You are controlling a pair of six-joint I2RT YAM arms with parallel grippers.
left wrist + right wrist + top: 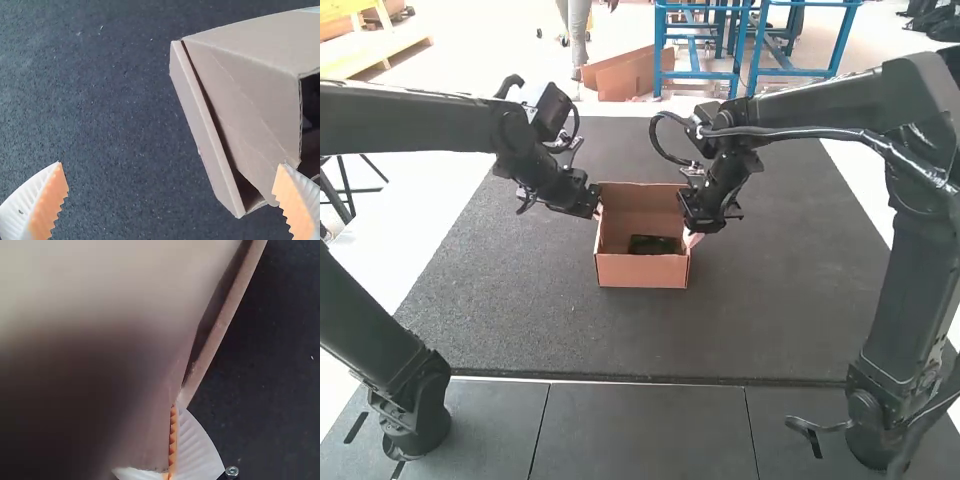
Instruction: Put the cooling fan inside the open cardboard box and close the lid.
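Observation:
An open cardboard box (642,262) stands on the mat in the middle of the table. The dark cooling fan (655,245) lies inside it on the bottom. My left gripper (592,207) is at the box's back left corner. It is open, with its orange pads (46,200) spread wide and a side flap of the box (235,115) between them. My right gripper (695,232) is at the box's right side. Its orange pad (173,437) presses against a cardboard flap (125,315), which hides the other finger.
A dark grey mat (500,290) covers the table around the box, with open room in front and on both sides. Both arms angle in from the sides above the box's back half.

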